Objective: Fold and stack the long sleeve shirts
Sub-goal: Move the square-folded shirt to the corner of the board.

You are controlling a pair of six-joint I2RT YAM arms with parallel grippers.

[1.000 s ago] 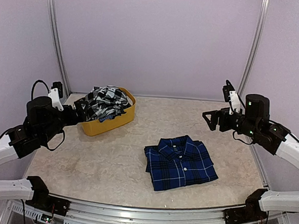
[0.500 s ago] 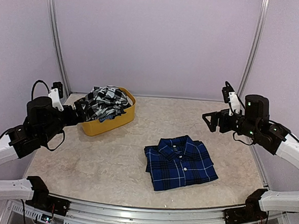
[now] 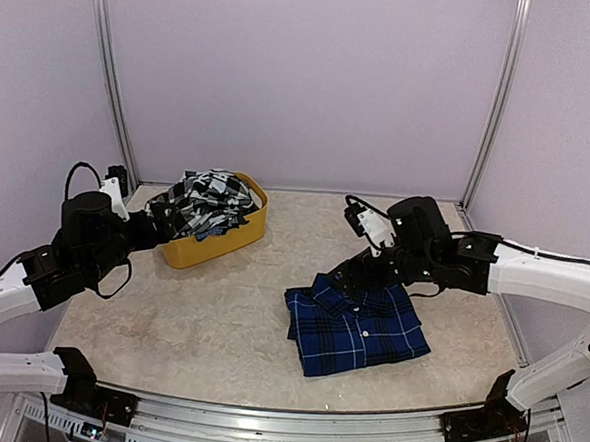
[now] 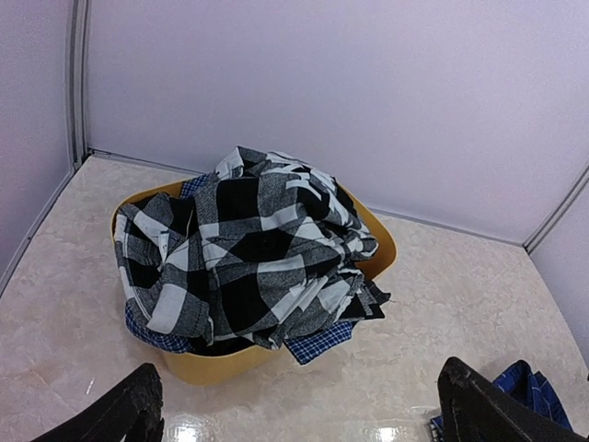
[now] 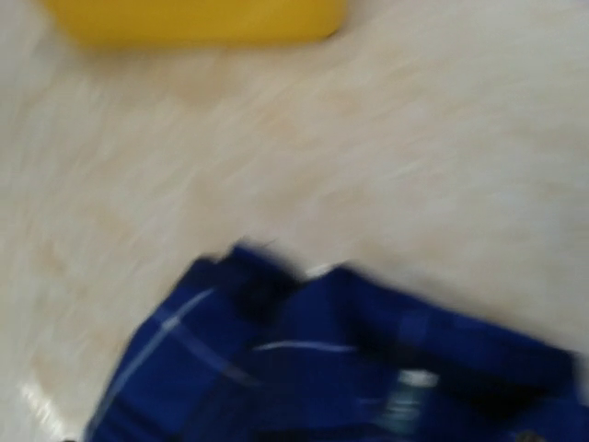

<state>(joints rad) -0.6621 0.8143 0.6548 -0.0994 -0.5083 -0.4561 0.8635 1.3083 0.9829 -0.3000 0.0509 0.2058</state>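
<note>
The left end effector stands wide open and empty, facing the black-and-white check shirt heaped in the yellow basket. The right end effector, also spread open, hovers at the collar of the folded navy plaid shirt on the desk. Whether it touches the shirt is unclear.

The beige marbled table carries a yellow tub (back left) and a folded navy plaid shirt

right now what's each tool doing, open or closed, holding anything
Left tool: open, empty, facing the basket.
Right tool: open, empty, over the blue shirt.
</note>
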